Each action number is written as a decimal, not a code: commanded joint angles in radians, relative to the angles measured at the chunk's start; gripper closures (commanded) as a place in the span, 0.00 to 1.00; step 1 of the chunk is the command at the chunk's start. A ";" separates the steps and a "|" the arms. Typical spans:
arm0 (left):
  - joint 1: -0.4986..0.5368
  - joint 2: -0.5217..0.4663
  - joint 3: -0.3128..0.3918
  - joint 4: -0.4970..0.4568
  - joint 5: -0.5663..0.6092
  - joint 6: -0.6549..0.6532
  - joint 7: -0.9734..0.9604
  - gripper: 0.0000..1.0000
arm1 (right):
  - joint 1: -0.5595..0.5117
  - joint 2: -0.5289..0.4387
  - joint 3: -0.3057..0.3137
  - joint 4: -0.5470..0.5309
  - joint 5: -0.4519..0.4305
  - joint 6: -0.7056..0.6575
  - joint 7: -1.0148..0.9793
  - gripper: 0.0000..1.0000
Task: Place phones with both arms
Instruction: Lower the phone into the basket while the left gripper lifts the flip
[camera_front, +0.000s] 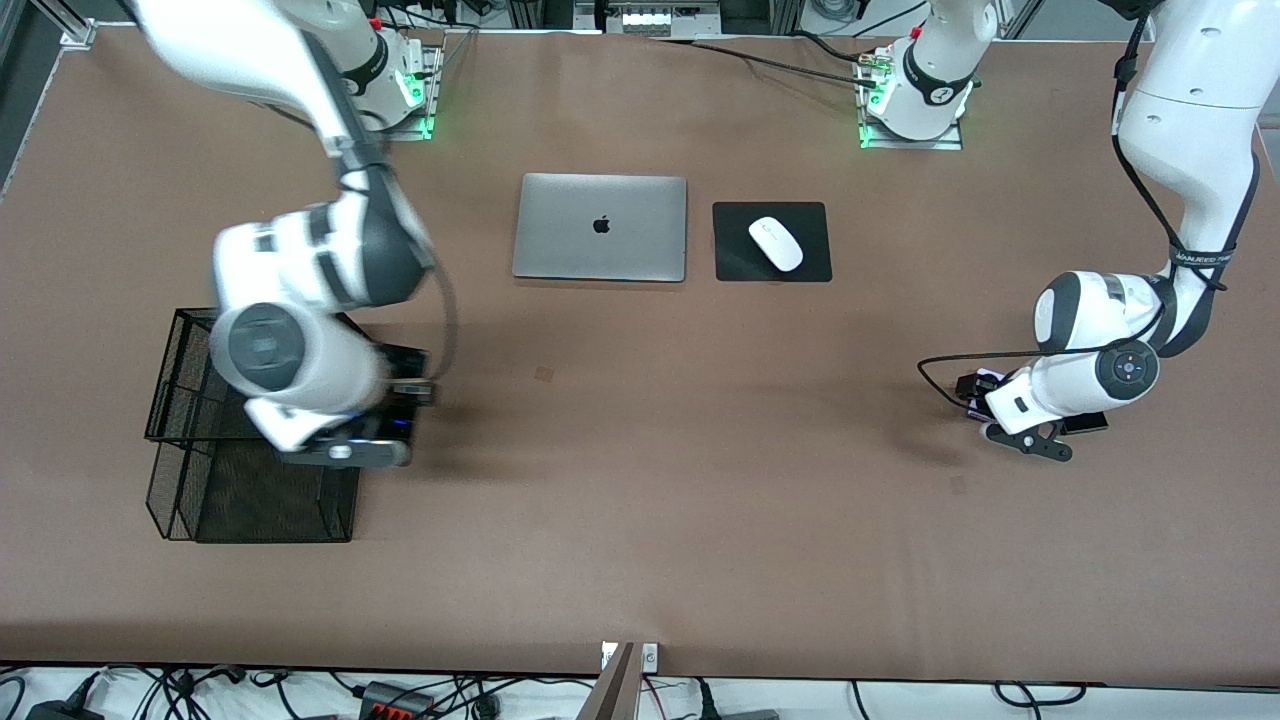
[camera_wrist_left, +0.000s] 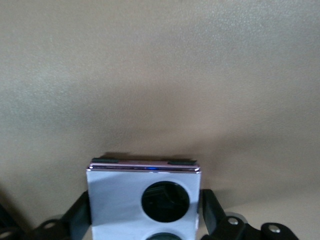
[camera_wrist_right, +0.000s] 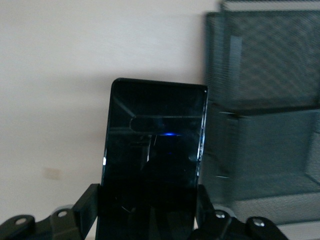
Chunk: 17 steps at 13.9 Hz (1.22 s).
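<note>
My right gripper (camera_front: 395, 400) is shut on the long flat black phone (camera_front: 405, 425) and holds it over the edge of the black mesh basket (camera_front: 180, 400) that faces the table's middle. In the right wrist view the black phone (camera_wrist_right: 155, 145) sticks out between the fingers (camera_wrist_right: 90, 202) of the gripper (camera_wrist_right: 147, 200), with the basket (camera_wrist_right: 265, 75) beside it. My left gripper (camera_front: 975, 395) is low at the left arm's end of the table. Its fingers (camera_wrist_left: 212, 205) are open around the lilac phone (camera_wrist_left: 120, 200), which is between the tips of the gripper (camera_wrist_left: 146, 207). A small dark square phone (camera_front: 1085, 422) lies beside it, partly hidden by the arm.
A closed silver laptop (camera_front: 600, 227) and a white mouse (camera_front: 776, 243) on a black pad (camera_front: 735, 260) lie near the robots' bases. The mesh basket has two tiers and stands at the right arm's end.
</note>
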 joint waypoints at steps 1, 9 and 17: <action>0.018 -0.001 -0.014 -0.006 0.013 0.011 0.019 0.56 | -0.096 -0.072 0.022 -0.087 0.007 -0.048 -0.107 0.76; 0.004 -0.038 -0.118 0.137 0.011 -0.231 -0.078 0.65 | -0.258 -0.114 0.017 -0.144 -0.012 -0.255 -0.270 0.76; -0.004 -0.023 -0.337 0.209 0.008 -0.338 -0.372 0.64 | -0.345 -0.047 0.017 -0.147 -0.054 -0.070 -0.385 0.74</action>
